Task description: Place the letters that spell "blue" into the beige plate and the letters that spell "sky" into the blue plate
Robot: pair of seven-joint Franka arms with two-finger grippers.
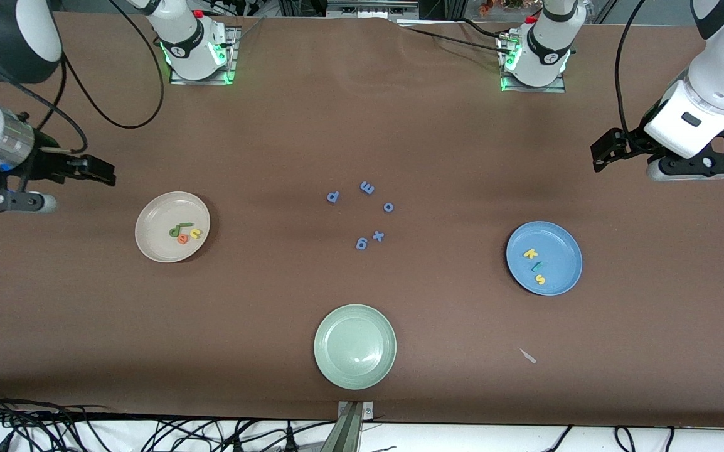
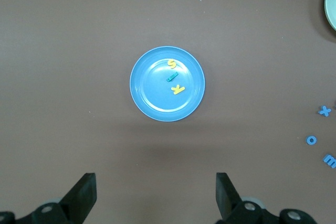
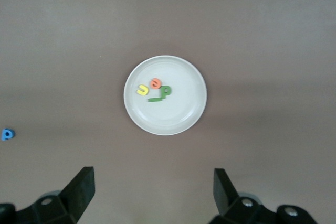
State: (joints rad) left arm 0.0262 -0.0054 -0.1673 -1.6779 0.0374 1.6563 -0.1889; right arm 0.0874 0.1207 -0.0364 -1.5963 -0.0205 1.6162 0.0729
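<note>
The beige plate (image 1: 160, 212) (image 3: 178, 121) lies toward the right arm's end of the table. In it lie the olive "b" (image 1: 175, 231) (image 3: 166, 90), green "l" (image 1: 184, 225), orange "e" (image 1: 182, 239) (image 3: 156, 83) and yellow "u" (image 1: 196, 234) (image 3: 142, 90). The blue plate (image 1: 559, 242) (image 2: 152, 100), toward the left arm's end, holds the yellow "k" (image 1: 530, 253) (image 2: 178, 89), teal "l" (image 1: 536, 266) (image 2: 171, 77) and yellow "s" (image 1: 540, 279) (image 2: 171, 64). My right gripper (image 1: 103, 172) (image 3: 153, 190) hangs open and empty beside the beige plate. My left gripper (image 1: 599, 156) (image 2: 156, 192) is also open and empty, up in the air beside the blue plate.
A pale green plate (image 1: 355, 346) sits near the table's front edge. Several blue-purple letters (image 1: 362, 243) are scattered at mid-table, farther from the front camera than that plate. A small pale scrap (image 1: 527, 355) lies nearer the front camera than the blue plate.
</note>
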